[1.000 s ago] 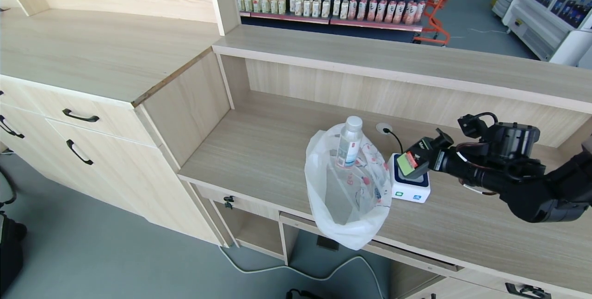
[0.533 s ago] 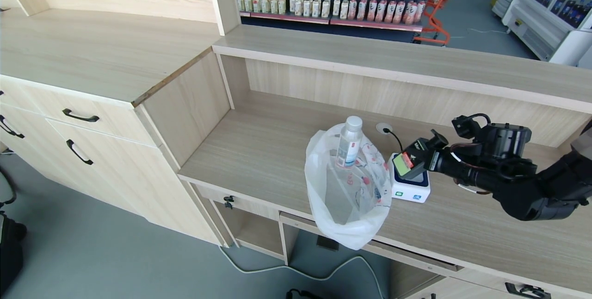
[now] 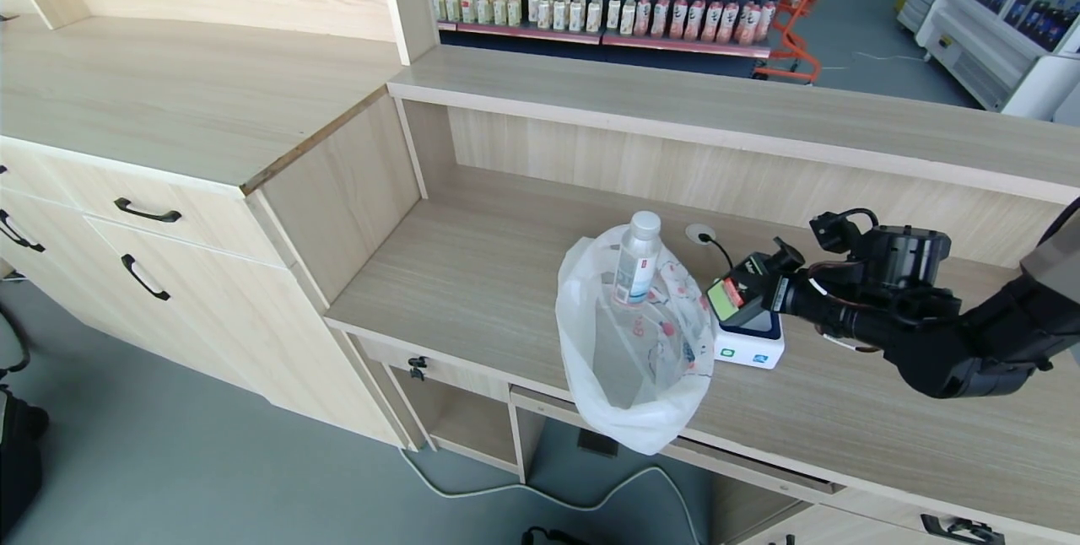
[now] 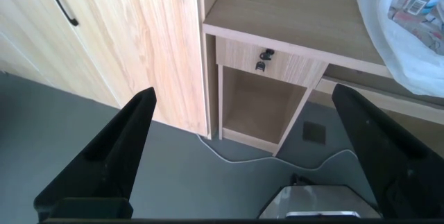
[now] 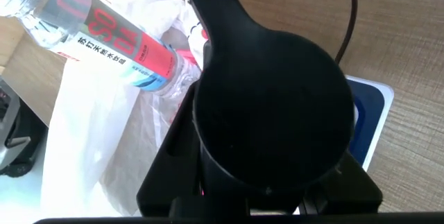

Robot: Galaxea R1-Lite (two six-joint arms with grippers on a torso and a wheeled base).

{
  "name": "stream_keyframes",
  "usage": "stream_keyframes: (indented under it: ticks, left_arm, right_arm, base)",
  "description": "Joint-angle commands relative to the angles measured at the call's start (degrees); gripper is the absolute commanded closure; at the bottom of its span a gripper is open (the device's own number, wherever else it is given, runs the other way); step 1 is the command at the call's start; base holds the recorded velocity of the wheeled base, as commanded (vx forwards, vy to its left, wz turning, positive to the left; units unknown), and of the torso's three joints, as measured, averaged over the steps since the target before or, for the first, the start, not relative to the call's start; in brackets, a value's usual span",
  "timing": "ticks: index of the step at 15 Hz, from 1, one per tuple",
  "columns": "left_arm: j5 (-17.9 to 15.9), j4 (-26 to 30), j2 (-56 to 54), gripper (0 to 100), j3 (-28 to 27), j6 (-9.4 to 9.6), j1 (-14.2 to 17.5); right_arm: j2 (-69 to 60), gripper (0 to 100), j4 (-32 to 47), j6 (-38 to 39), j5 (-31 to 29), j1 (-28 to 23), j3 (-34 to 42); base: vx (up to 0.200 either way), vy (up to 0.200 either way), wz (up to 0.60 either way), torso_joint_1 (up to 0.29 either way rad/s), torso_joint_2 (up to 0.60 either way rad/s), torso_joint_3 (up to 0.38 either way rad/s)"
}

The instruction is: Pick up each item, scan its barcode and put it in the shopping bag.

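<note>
Right end effector (image 3: 742, 296) pinches small green-and-red pack (image 3: 724, 300), holding it just above white scanner (image 3: 749, 347) on worktop (image 3: 472, 275). Shopping bag (image 3: 633, 359) sits at worktop's front edge, just beside scanner, mouth open. Bottle (image 3: 638, 262) stands upright inside bag. Left end effector (image 4: 244, 92) hangs high over floor, fingers spread, holding nothing.

The head camera is looking down from high over the worktop (image 3: 472, 275) — the right wrist camera is peering closely at the shopping bag (image 5: 97, 154), which the high, floor-facing left wrist camera is also catching.
</note>
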Motion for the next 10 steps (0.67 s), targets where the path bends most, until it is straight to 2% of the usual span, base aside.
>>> stream_keyframes:
  ticks: [1,8,9,10]
  left_arm:
    - [0.01,-0.01,-0.02,0,0.01,-0.01,0.00]
    - [0.01,-0.01,-0.02,0,0.01,-0.01,0.00]
    - [0.01,-0.01,-0.02,0,0.01,-0.01,0.00]
    - [0.01,-0.01,-0.02,0,0.01,-0.01,0.00]
  right_arm:
    - [0.66,100,0.20,-0.14,-0.05,-0.11,-0.07]
    - [-2.59,100,-0.16,-0.40,-0.05,-0.55,-0.33]
    - [-3.91,100,0.02,-1.46,-0.14,-0.72,0.02]
    - [-7.78,100,0.37,-6.73,-0.31,-2.04,1.87]
  base:
    - [0.000,0.000,0.00,0.000,0.00,0.000]
    - [0.000,0.000,0.00,0.000,0.00,0.000]
    - [0.000,0.000,0.00,0.000,0.00,0.000]
    - [0.000,0.000,0.00,0.000,0.00,0.000]
